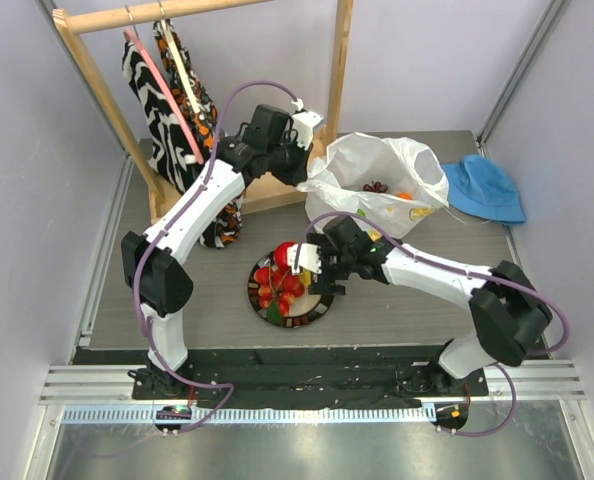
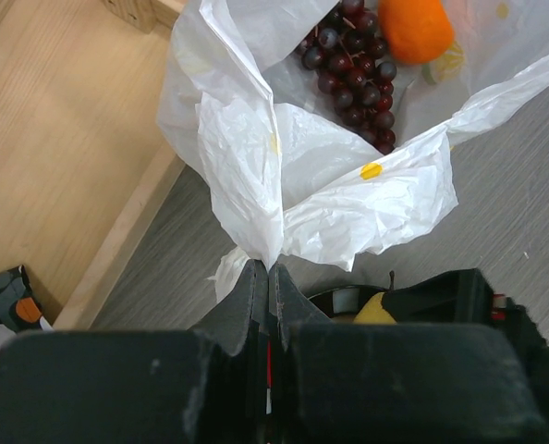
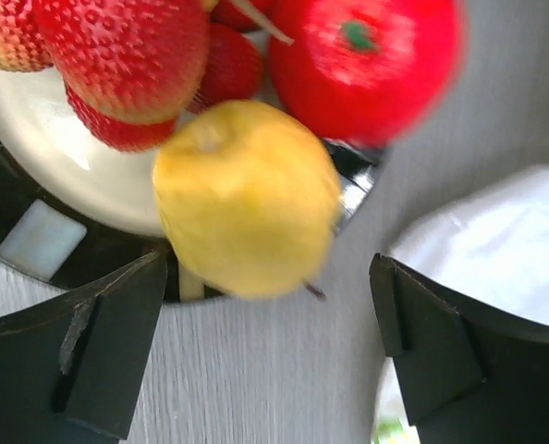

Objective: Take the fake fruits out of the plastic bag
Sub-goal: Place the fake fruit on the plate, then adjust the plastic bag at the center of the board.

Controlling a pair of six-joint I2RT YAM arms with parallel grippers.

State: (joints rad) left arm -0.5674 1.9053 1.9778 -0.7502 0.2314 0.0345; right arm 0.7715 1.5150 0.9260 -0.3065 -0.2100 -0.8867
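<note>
**Far left.** Tall wooden garment rack (image 1: 107, 60) hung with black-and-white patterned cloth (image 1: 162, 110). Its pale base board (image 2: 62, 139) lies just behind the left claw. No part in the task.

**Left claw** (image 2: 268, 277). Black, jaws pressed together. It pinches the rim of the thin translucent white plastic bag (image 2: 339, 194) and holds the mouth up and open.

**Centre.** Round dark-rimmed plate (image 1: 315, 316) on the grey counter (image 1: 192, 318).
- It holds glossy red strawberry-like berries (image 3: 117, 55) and a glossy red plastic apple (image 3: 362, 65).
- A smooth yellow plastic pear (image 3: 247, 199) sits over the plate's rim, blurred. Whether it has settled cannot be told.

**Right claw** (image 3: 267, 310). Jaws spread wide to either side of the pear, with a clear gap on one side. It grips nothing.

**Right of centre.** Inside the bag are a dark purple grape bunch (image 2: 353, 69) and a round orange plastic fruit (image 2: 413, 28).

**Far right.** Blue cloth hat (image 1: 482, 190), just beside the bag.

**Progress, judged.** Three kinds of fruit are out. At least the grapes and the orange fruit remain, so the task looks a little past halfway.

**Room.**
- The bag's near wall stands just beside the right claw, and the plate rim is directly under it.
- The rack base closes off the space left of the bag.
- Bare counter lies left of the plate and toward the near right corner.
- The open bag mouth gives access from above.
</note>
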